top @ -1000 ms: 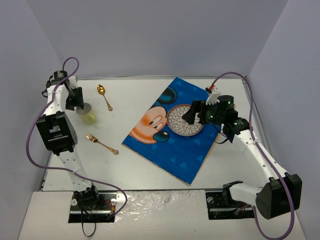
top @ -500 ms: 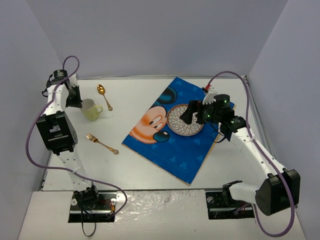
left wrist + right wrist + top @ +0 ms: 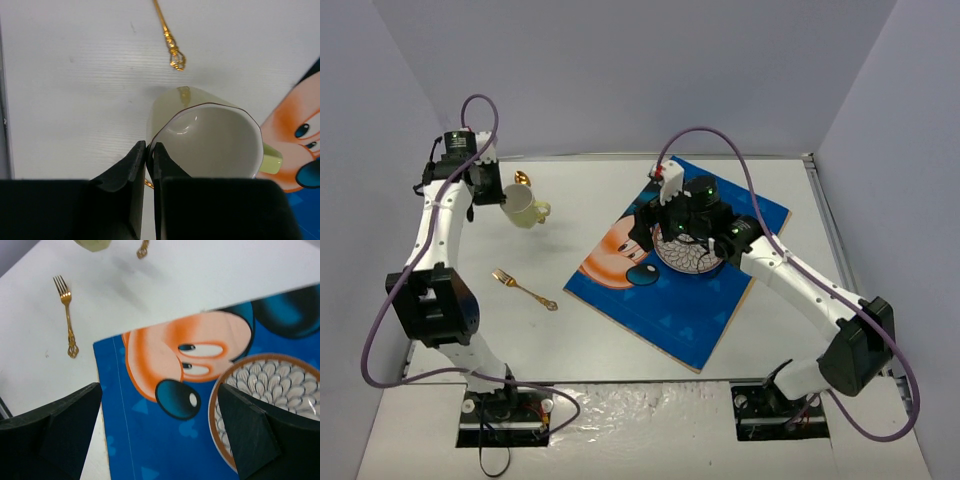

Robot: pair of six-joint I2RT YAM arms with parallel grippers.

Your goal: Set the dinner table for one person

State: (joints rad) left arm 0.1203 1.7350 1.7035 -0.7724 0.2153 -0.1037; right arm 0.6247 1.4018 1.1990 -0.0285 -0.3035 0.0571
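My left gripper (image 3: pixel 506 196) is shut on the rim of a pale yellow mug (image 3: pixel 528 206) and holds it above the white dinner table (image 3: pixel 620 350), near the back left. In the left wrist view the fingers (image 3: pixel 135 165) pinch the mug's (image 3: pixel 210 140) wall. My right gripper (image 3: pixel 655 235) is open and empty, hovering over the blue mouse placemat (image 3: pixel 670 295) at the left edge of the patterned plate (image 3: pixel 695 258). In the right wrist view the plate (image 3: pixel 280 385) lies by the right finger (image 3: pixel 260 435).
A gold fork (image 3: pixel 525 288) lies on the table left of the placemat; it also shows in the right wrist view (image 3: pixel 67 322). A gold spoon (image 3: pixel 522 179) lies behind the mug, with its handle (image 3: pixel 170 42) in the left wrist view. Grey walls enclose the table.
My left gripper has lifted the mug and carried it to the right. My right gripper has swung left, from the plate's right side across to its left edge.
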